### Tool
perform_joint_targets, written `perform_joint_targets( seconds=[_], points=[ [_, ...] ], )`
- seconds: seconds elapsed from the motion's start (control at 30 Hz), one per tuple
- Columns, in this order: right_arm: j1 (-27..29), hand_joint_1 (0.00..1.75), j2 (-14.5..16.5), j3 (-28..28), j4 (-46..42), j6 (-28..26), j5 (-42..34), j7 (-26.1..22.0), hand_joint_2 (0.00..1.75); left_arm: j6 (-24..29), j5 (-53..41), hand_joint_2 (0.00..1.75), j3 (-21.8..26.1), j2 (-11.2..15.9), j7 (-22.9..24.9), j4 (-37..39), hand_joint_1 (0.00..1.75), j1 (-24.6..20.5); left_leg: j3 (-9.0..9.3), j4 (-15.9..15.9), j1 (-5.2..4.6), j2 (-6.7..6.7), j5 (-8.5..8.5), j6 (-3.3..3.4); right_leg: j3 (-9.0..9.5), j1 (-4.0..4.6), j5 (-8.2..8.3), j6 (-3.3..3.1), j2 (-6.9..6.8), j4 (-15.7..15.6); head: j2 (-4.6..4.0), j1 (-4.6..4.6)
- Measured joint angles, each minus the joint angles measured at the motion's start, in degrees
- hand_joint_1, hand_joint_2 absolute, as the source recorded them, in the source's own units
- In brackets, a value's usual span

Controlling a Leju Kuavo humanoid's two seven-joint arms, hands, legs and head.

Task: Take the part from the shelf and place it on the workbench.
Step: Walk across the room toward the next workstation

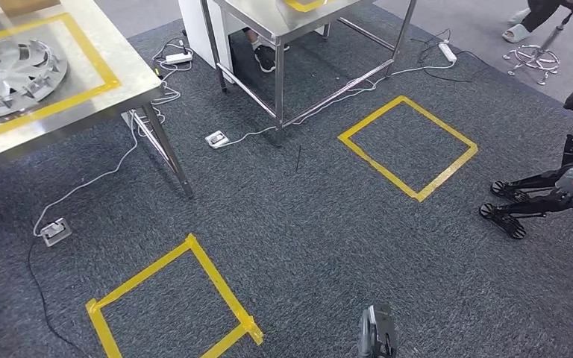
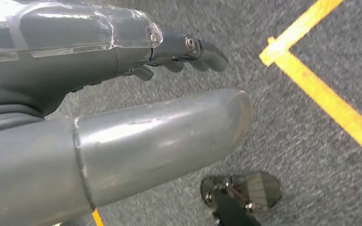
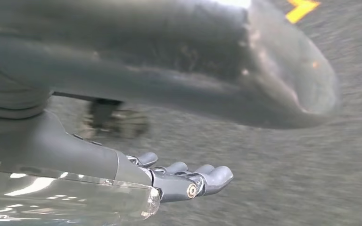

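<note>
Part (image 1: 11,74): round silver slotted disc on workbench (image 1: 130,71).

Your left hand (image 2: 136,89) hangs empty, fingers (image 2: 202,54) extended, thumb apart; your right hand (image 3: 169,141) likewise, holding nothing.

Shiny ribbed metal part (image 1: 11,74) on brushed steel workbench (image 1: 130,71); rough grey carpet (image 1: 321,224).

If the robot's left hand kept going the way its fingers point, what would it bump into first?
Probably just the grey carpet. The left hand hangs open over it, holding nothing, with yellow tape nearby. Depth is hard to judge.
</note>
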Motion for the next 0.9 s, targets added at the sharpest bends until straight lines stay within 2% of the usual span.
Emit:
perform_joint_targets(
  seconds=[0.03,0.1,0.13,0.17,0.2,0.23,0.27,0.3,0.33,0.37,0.4,0.43,0.47,0.5,0.53,0.57,0.6,0.63,0.67,0.7,0.73,0.77,0.8,0.83,0.87,0.9],
  points=[
    [0.41,0.0,0.1,0.32,0.09,-0.27,-0.27,1.26,0.0,0.22,0.21,0.0,-0.17,0.43,-0.41,-0.03,0.0,-0.02,-0.28,0.97,0.05,-1.77,-0.8,-0.16,0.38,-0.06,0.17,-0.44,0.36,-0.48,0.0,-0.24],
    [0.9,0.0,0.24,0.86,0.32,-0.76,-0.8,4.08,0.0,0.8,0.91,0.0,-0.34,1.3,-1.64,-0.11,0.0,0.12,-2.88,6.56,-0.05,-5.66,-3.78,-0.05,0.92,0.0,0.32,-1.15,1.27,-1.03,0.0,-1.1],
    [1.02,0.0,0.21,0.99,0.46,-0.93,-1.02,5.35,0.0,1.07,1.26,0.0,-0.34,1.63,-2.21,-0.13,0.0,0.3,-5.01,10.48,-0.26,-6.34,-5.34,0.14,0.99,0.16,0.25,-1.46,1.93,-1.04,0.0,-1.56],
    [1.19,0.0,0.16,1.08,0.6,-1.04,-1.15,6.34,0.0,1.3,1.53,0.0,-0.34,1.93,-2.61,-0.16,0.0,0.48,-6.95,13.76,-0.46,-6.39,-6.23,0.29,1.08,0.35,0.15,-1.65,2.7,-1.01,0.0,-1.94],
    [1.4,0.0,0.09,1.2,0.75,-1.17,-1.23,7.17,0.0,1.54,1.77,0.0,-0.33,2.19,-2.9,-0.17,0.0,0.63,-8.22,15.4,-0.65,-6.33,-6.01,0.47,1.24,0.54,0.03,-1.83,3.54,-0.96,0.0,-2.23],
    [1.58,0.0,0.02,1.34,0.9,-1.41,-1.32,8.0,0.0,1.76,2.06,0.0,-0.33,2.37,-3.25,-0.16,0.0,0.71,-8.46,14.85,-0.81,-6.35,-4.56,0.69,1.47,0.68,-0.11,-1.92,4.45,-0.88,0.0,-2.39],
    [1.69,0.0,-0.06,1.55,1.02,-1.86,-1.42,8.99,0.0,1.9,2.54,0.0,-0.32,2.48,-3.86,-0.16,0.0,0.73,-7.74,12.29,-0.92,-6.73,-2.2,0.94,1.72,0.76,-0.31,-1.93,5.35,-0.74,0.0,-2.49],
    [1.74,0.0,-0.12,1.75,1.13,-2.41,-1.68,10.01,0.0,1.93,3.25,0.0,-0.31,2.56,-4.96,-0.15,0.0,0.74,-6.49,8.68,-0.94,-8.06,0.27,1.24,1.9,0.78,-0.58,-1.86,6.21,-0.51,0.0,-2.56],
    [1.71,0.0,-0.18,1.9,1.23,-2.84,-2.02,10.78,0.0,1.79,4.02,0.0,-0.28,2.58,-6.47,-0.14,0.0,0.73,-5.22,5.36,-0.83,-9.84,1.98,1.46,1.9,0.83,-0.91,-1.67,7.01,-0.14,0.0,-2.65],
    [1.68,0.0,-0.26,2.02,1.31,-3.06,-2.36,11.17,0.0,1.6,4.78,0.0,-0.23,2.56,-8.11,-0.14,0.0,0.7,-4.17,2.94,-0.73,-11.27,2.73,1.58,1.71,0.77,-1.17,-1.42,7.78,0.19,0.0,-2.68],
    [1.66,0.0,-0.33,2.09,1.39,-2.97,-2.61,11.13,0.0,1.35,5.42,0.0,-0.18,2.5,-9.56,-0.13,0.0,0.68,-3.58,1.67,-0.71,-12.22,2.7,1.68,1.46,0.64,-1.33,-1.12,8.53,0.41,0.0,-2.6],
    [1.65,0.0,-0.4,2.18,1.46,-2.69,-2.69,10.8,0.0,1.13,5.88,0.0,-0.12,2.37,-10.52,-0.13,0.0,0.65,-3.26,1.24,-0.76,-12.01,2.35,1.75,1.22,0.48,-1.35,-0.76,9.34,0.48,0.0,-2.53],
    [1.67,0.0,-0.52,2.28,1.51,-2.43,-2.69,10.39,0.0,0.93,6.2,0.0,-0.06,2.16,-11.05,-0.11,0.0,0.6,-2.95,0.88,-0.78,-11.09,2.19,1.88,1.05,0.33,-1.31,-0.44,10.16,0.41,0.0,-2.5],
    [1.72,0.0,-0.62,2.4,1.56,-2.22,-2.69,9.94,0.0,0.75,6.38,0.0,0.05,1.96,-11.29,-0.11,0.0,0.56,-2.68,0.55,-0.74,-10.21,2.2,2.08,0.96,0.34,-1.42,-0.11,9.96,0.55,0.0,-2.41],
    [1.71,0.0,-0.7,2.53,1.61,-2.03,-2.7,9.43,0.0,0.68,6.37,0.0,0.22,1.74,-11.41,-0.11,0.0,0.55,-2.32,0.22,-0.64,-9.19,2.17,2.34,0.54,0.37,-1.9,0.26,8.87,1.33,0.0,-2.15],
    [1.61,0.0,-0.76,2.68,1.64,-1.79,-2.66,8.7,0.0,0.67,6.04,0.0,0.43,1.53,-11.34,-0.11,0.0,0.57,-1.94,-0.09,-0.58,-8.1,2.12,2.59,-0.45,0.38,-2.94,0.64,7.23,3.23,0.0,-1.76],
    [1.44,0.0,-0.71,2.87,1.65,-1.39,-2.42,7.67,0.0,0.74,5.48,0.0,0.61,1.37,-11.0,-0.13,0.0,0.64,-1.6,-0.25,-0.65,-6.97,1.96,2.79,-2.07,0.25,-4.37,1.03,5.25,6.28,0.0,-1.3],
    [1.19,0.0,-0.58,3.17,1.65,-0.9,-2.01,6.4,0.0,0.87,4.74,0.0,0.72,1.23,-10.33,-0.13,0.0,0.72,-1.34,-0.32,-0.75,-5.76,1.72,2.94,-4.19,-0.01,-5.89,1.43,4.01,9.98,0.0,-0.92],
    [0.9,0.0,-0.39,3.52,1.64,-0.33,-1.44,4.98,0.0,1.03,3.85,0.0,0.76,1.13,-9.17,-0.12,0.0,0.79,-1.1,-0.31,-0.81,-4.57,1.47,2.93,-6.22,-0.27,-6.95,1.72,3.41,13.4,0.0,-0.74],
    [0.56,0.0,-0.14,3.91,1.61,0.14,-0.87,3.76,0.0,1.2,3.05,0.0,0.75,1.09,-7.85,-0.11,0.0,0.79,-0.84,-0.3,-0.83,-3.47,1.19,2.85,-7.55,-0.5,-7.05,1.91,3.11,15.4,0.0,-0.6],
    [0.13,0.0,0.15,4.34,1.55,0.51,-0.46,2.92,0.0,1.33,2.38,0.0,0.75,1.09,-6.54,-0.11,0.0,0.74,-0.55,-0.3,-0.81,-2.49,0.92,2.7,-7.86,-0.64,-6.08,2.0,2.88,15.41,0.0,-0.46],
    [-0.41,0.0,0.42,4.7,1.44,0.77,-0.21,2.43,0.0,1.42,1.85,0.0,0.75,1.08,-5.42,-0.1,0.0,0.66,-0.2,-0.31,-0.78,-1.65,0.67,2.53,-7.02,-0.72,-4.14,1.96,2.59,13.26,0.0,-0.28],
    [-0.99,0.0,0.63,4.98,1.32,0.93,-0.09,2.26,0.0,1.46,1.54,0.0,0.75,1.08,-4.73,-0.1,0.0,0.51,0.16,-0.33,-0.74,-0.93,0.42,2.33,-5.31,-0.71,-1.78,1.79,1.99,9.53,0.0,-0.11],
    [-1.54,0.0,0.81,5.2,1.22,1.09,-0.02,2.23,0.0,1.47,1.33,0.0,0.75,1.06,-4.29,-0.1,0.0,0.33,0.44,-0.37,-0.76,-0.35,0.19,2.08,-3.49,-0.48,-0.22,1.56,0.98,5.82,0.0,-0.02],
    [-2.03,0.0,0.97,5.38,1.15,1.25,0.1,2.22,0.0,1.48,1.19,0.0,0.74,1.04,-4.06,-0.1,0.0,0.15,0.65,-0.41,-0.81,0.09,0.01,1.82,-1.99,-0.22,0.69,1.21,0.08,2.85,0.0,0.06],
    [-2.35,0.0,1.1,5.6,1.09,1.39,0.24,2.3,0.0,1.48,1.05,0.0,0.74,1.02,-3.96,-0.1,0.0,0.0,0.8,-0.49,-0.87,0.42,-0.12,1.53,-1.13,0.07,0.84,0.86,-0.61,1.14,0.0,0.04]
  ],
)
